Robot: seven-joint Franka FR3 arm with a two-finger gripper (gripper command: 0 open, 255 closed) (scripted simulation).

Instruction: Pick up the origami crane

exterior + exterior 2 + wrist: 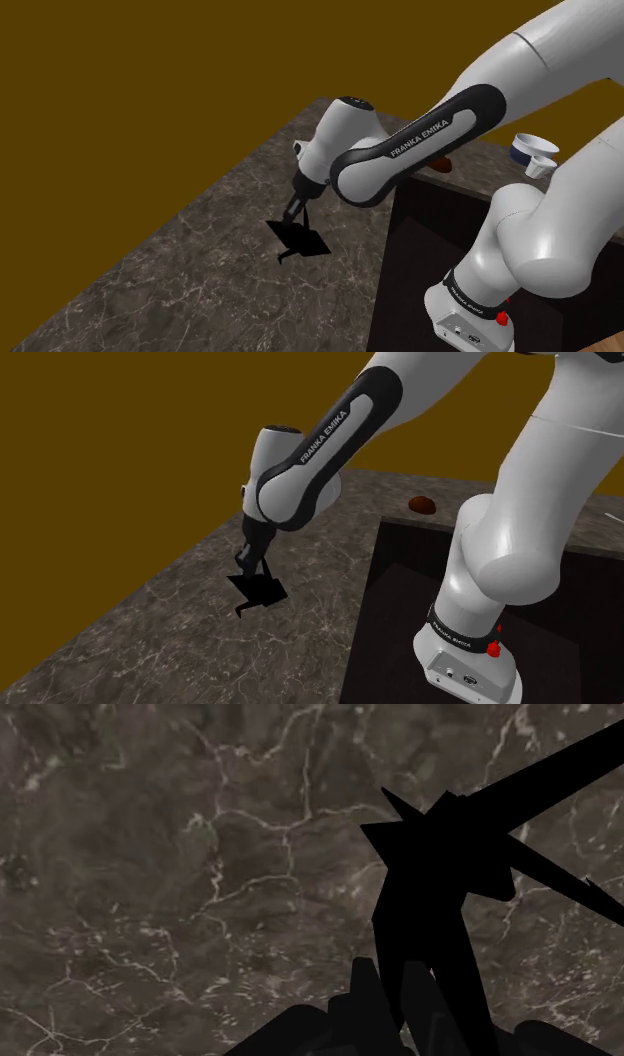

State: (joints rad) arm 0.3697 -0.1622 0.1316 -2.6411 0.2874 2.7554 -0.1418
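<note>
the gripper (400, 996) looks clamped, fingers tight on the black crane (440, 864), close over the counter (150, 854). lift straight up off the counter, slowly, with a steady squeeze.

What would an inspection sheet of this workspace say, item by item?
Surface: dark marbled counter.
Job's things: black crane, on or just above the counter; cannot tell which.
Clutter: white and blue cup and brown lump, both beyond the stand, well away from the crane.
Tool: the tool points down, shut on the crane; the wrist view shows a strip of the crane between the fingers.
Cables: nothing seen.
Surroundings: dark stand beside the counter; plain ochre backdrop.
</note>
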